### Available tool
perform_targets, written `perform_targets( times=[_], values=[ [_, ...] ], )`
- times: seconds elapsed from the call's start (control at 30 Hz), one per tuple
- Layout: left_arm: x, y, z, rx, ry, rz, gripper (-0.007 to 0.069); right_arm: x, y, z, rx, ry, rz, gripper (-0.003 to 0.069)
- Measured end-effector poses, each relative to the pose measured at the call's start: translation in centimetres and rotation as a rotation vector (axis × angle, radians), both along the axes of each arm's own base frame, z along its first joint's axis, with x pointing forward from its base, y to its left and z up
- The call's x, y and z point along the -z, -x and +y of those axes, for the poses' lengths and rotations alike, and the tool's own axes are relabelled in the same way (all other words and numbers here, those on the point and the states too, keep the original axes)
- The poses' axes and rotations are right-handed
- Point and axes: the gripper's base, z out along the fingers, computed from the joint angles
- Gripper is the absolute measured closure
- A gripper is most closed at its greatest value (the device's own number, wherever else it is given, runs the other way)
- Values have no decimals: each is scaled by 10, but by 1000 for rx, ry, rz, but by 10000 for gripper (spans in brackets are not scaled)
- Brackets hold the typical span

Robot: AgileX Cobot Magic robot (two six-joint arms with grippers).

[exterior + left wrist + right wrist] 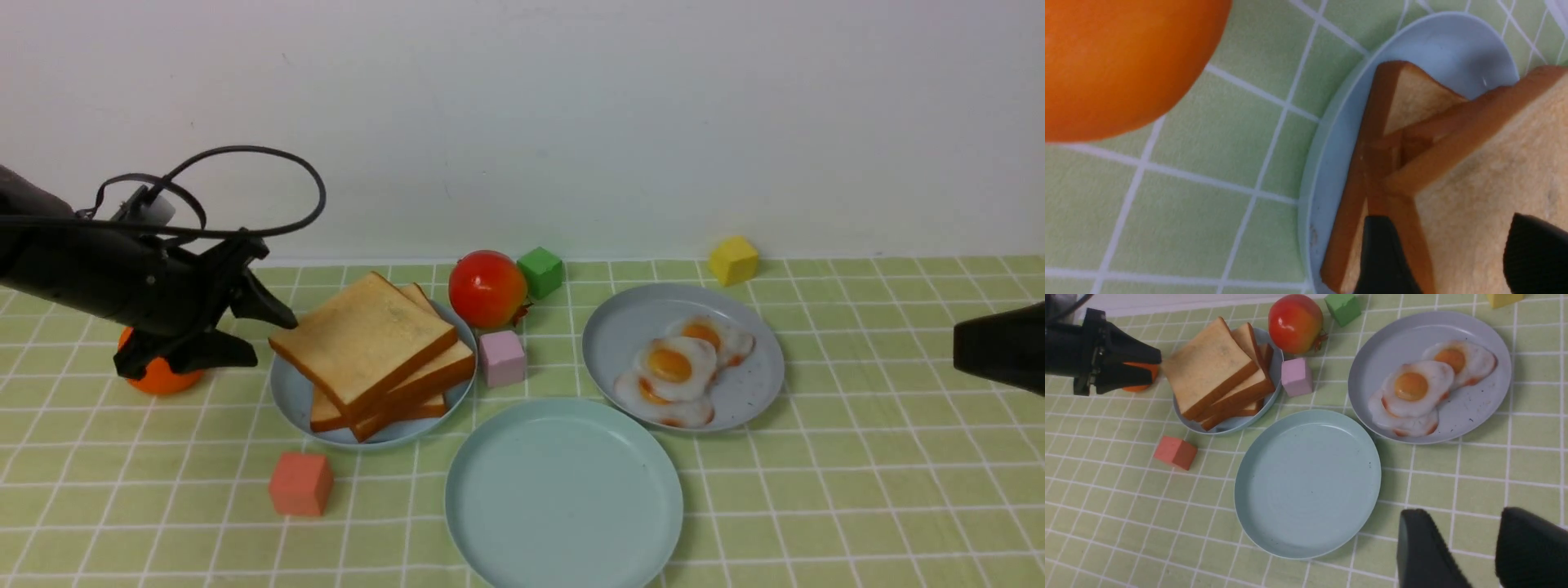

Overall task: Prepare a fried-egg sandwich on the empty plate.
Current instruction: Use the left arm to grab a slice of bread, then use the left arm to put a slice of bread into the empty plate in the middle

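The empty plate (563, 490), pale mint-green, lies front centre; it also shows in the right wrist view (1306, 482). A stack of tan toast slices (363, 339) sits on a greyish-blue plate (287, 396). Three fried eggs (682, 363) lie on another greyish-blue plate (604, 343). No assembled fried-egg sandwich is in view. My left gripper (273, 336) is open, its fingers on either side of the top slice's left corner (1474, 171). My right gripper (1468, 539) is open and empty above the cloth, right of the mint plate.
An orange (159, 377) lies under my left arm. A red tomato-like fruit (486, 288), a green cube (540, 271) and a pink cube (501, 358) sit between the two greyish-blue plates. A yellow cube (733, 260) is at the back, a salmon cube (300, 483) at the front left.
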Motion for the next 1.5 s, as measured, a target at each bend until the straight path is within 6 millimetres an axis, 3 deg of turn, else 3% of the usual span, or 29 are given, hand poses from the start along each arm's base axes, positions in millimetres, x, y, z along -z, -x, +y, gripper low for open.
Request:
perform_targets(
  times=[0.3, 0.53, 0.63, 0.8, 0.83, 0.87, 0.93, 1.03, 1.07, 1.1, 1.2, 1.3, 1.4, 1.5],
  values=[
    [20, -12, -1, -22, 53, 18, 211, 0, 1, 2, -6, -25, 9, 372],
    [20, -14, 0, -28, 37, -5, 226, 0, 1, 2, -7, -29, 11, 372],
    [19, -15, 1, -3, 17, -30, 286, 0, 1, 2, -7, -29, 11, 372],
    [18, -15, 0, 40, -5, -59, 536, 0, 1, 2, -7, -29, 11, 373],
    [18, -15, 0, 41, -5, -60, 553, 0, 1, 2, -7, -29, 11, 373],
    [15, -14, 0, 46, -8, -66, 591, 0, 1, 2, -7, -29, 11, 373],
    [10, -13, 0, 52, -17, -79, 597, 0, 1, 2, -7, -28, 11, 373],
    [-22, -5, -1, 109, -66, -168, 596, 0, 1, 2, -11, -27, 19, 373],
    [-24, -4, -1, 115, -69, -175, 596, 0, 1, 2, -11, -27, 19, 373],
    [-43, 2, -4, 181, -99, -235, 596, 0, 1, 2, -11, -26, 20, 373],
    [-70, 16, -17, 338, -117, -330, 596, 0, 2, 2, -13, -25, 21, 373],
    [-84, 31, -50, 575, -48, -408, 596, 0, 2, 2, -13, -24, 21, 373],
    [-76, 38, -84, 759, 18, -419, 596, 0, 2, 2, -13, -24, 21, 373],
    [-55, 38, -118, 868, 51, -386, 596, 0, 2, 2, -13, -24, 21, 373]
  ],
)
